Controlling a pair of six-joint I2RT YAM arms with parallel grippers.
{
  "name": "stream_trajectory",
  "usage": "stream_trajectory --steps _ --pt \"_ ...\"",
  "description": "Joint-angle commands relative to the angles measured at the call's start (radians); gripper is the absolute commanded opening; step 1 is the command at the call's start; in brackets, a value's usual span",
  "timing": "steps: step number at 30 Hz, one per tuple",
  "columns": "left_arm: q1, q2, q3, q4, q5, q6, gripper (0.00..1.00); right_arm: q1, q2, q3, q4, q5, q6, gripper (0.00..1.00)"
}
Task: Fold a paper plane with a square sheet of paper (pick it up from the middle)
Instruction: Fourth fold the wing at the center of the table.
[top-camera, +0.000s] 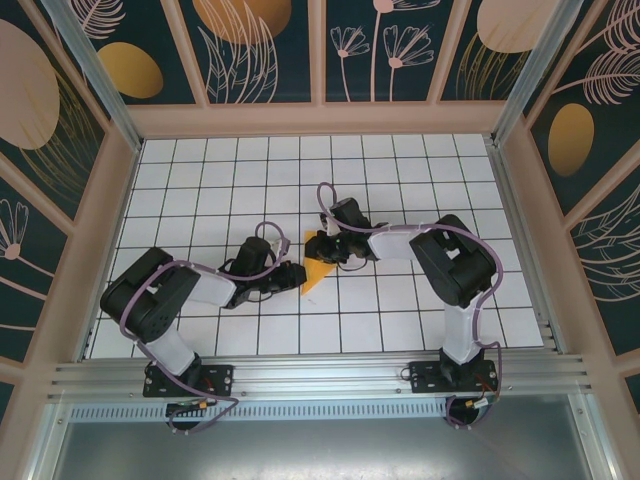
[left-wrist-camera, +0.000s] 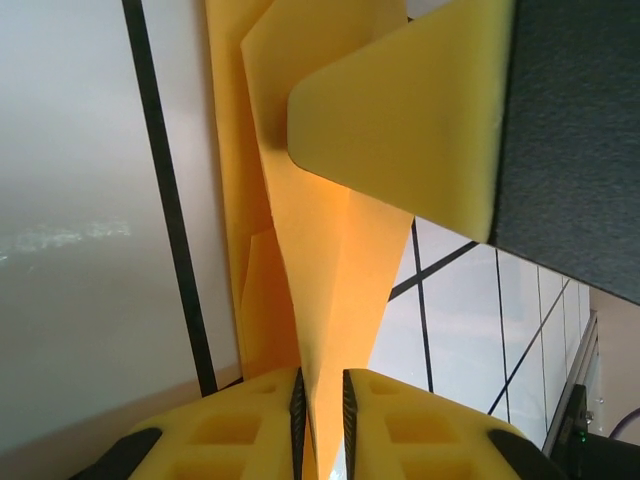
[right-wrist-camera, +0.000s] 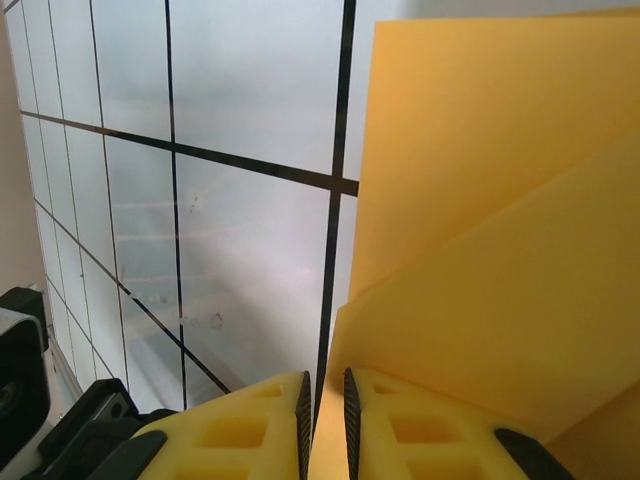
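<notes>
We're in the middle of the folding: the orange paper (top-camera: 314, 272) is no flat square now but a creased, pointed wedge, on the white grid table (top-camera: 420, 190) between the two arms at mid-table. From the left wrist, layered flaps run down to a narrow tip, so I'd judge several folds are in. It's not a finished dart, though. The right wrist view has a broad, loose panel fanning out, which suggests the wings and the final centre crease are still to do. The right gripper (top-camera: 320, 246) has its jaws drawn narrow with the paper's edge in the slot. One of its yellow fingers (left-wrist-camera: 400, 120) lies flat against the upper fold, so it looks to be holding the sheet. The left gripper (top-camera: 292, 277) has its jaws narrow too, with the pointed end running down between them, but whether the pads actually bite or just straddle the paper, I cannot tell. Hard to read: from above, both grippers cover most of the paper. The wrist views crop its outline, so the fold count and symmetry stay uncertain.
</notes>
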Motion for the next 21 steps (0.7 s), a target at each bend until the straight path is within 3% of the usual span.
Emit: stream_trajectory --steps 1,12,21 --pt "0.001 -0.006 -0.038 -0.037 -0.024 0.022 0.21 -0.009 0.025 0.023 0.017 -0.012 -0.005 0.2" --pt "0.001 -0.017 -0.045 -0.081 -0.051 0.047 0.0 -0.012 0.053 0.029 0.019 -0.018 -0.005 0.2" --pt "0.002 -0.025 -0.043 -0.103 -0.047 0.051 0.11 -0.012 0.067 0.012 -0.001 0.005 -0.008 0.2"
